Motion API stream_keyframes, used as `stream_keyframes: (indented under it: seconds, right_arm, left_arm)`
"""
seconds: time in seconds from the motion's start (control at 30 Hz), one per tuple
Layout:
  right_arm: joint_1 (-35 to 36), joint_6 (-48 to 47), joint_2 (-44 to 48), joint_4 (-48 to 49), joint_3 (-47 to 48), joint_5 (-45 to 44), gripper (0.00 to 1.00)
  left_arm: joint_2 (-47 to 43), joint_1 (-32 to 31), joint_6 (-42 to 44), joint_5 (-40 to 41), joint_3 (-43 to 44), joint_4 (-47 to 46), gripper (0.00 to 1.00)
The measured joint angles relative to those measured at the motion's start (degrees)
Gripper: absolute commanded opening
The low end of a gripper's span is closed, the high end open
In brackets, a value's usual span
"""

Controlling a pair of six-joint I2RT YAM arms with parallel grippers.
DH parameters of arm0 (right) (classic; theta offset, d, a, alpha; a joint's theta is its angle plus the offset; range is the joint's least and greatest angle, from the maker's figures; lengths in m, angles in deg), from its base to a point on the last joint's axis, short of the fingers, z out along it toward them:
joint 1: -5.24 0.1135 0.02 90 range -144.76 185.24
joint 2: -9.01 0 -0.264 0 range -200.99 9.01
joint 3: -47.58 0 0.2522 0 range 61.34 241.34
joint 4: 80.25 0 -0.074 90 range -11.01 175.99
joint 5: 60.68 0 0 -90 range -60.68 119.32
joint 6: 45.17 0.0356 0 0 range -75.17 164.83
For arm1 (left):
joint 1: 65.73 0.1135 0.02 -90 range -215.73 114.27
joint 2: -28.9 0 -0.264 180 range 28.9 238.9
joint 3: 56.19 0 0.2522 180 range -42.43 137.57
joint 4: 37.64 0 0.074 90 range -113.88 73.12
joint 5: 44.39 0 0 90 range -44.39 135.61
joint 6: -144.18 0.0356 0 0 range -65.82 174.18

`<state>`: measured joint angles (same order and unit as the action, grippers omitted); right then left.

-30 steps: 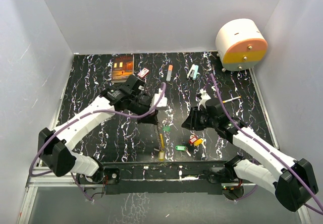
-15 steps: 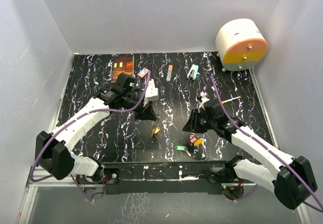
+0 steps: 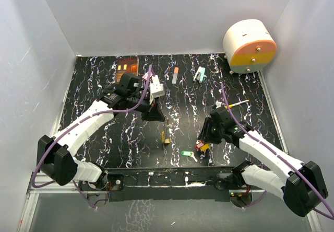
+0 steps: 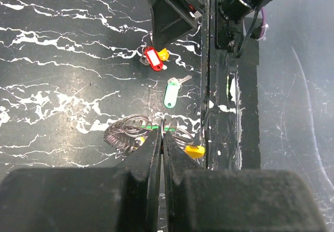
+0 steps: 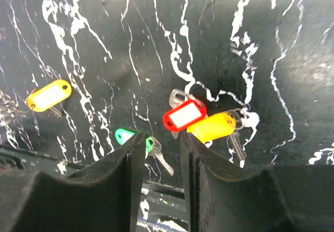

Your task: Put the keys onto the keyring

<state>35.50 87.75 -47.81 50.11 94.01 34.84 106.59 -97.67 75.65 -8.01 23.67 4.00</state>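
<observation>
My left gripper (image 3: 158,118) (image 4: 162,132) is shut on the keyring (image 4: 125,132), a bunch of silvery coiled wire loops with a green strip and a yellow tag (image 4: 194,151). In the top view the keyring (image 3: 166,137) hangs under the fingers at the table's near middle. My right gripper (image 3: 204,137) (image 5: 159,138) is open and empty, low over a red-tagged key (image 5: 184,114) and a yellow-tagged key (image 5: 211,126) lying together (image 3: 201,146). A green-tagged key (image 5: 125,136) (image 3: 187,153) lies beside them, partly behind my left finger.
A white and orange drum (image 3: 249,45) stands at the back right. An orange-capped marker (image 3: 175,75), a teal and white item (image 3: 199,74) and a dark picture card (image 3: 127,68) lie at the back. The black front rail (image 3: 172,177) is close in front of the keys.
My left gripper rose a little with the keyring, which now hangs bunched up. My right gripper moved right and nearer, ending over the red and yellow keys.
</observation>
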Motion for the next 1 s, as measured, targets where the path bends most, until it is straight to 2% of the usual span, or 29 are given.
stream_keyframes:
  seconds: [0.17,0.4,1.0]
  right_arm:
    - [0.0,-0.2,-0.72,-0.22,1.95,-5.57,0.41]
    - [0.0,-0.96,-4.9,1.01,1.22,-8.13,0.4]
    - [0.02,-4.02,-8.92,7.3,-0.39,-6.88,0.37]
  left_arm:
    - [0.39,0.0,-5.16,-0.63,0.0,-2.69,0.0]
    - [0.37,0.0,-8.17,-1.22,-0.02,-4.98,0.0]
    - [-0.68,0.0,-8.59,-1.66,-1.62,-5.6,0.0]
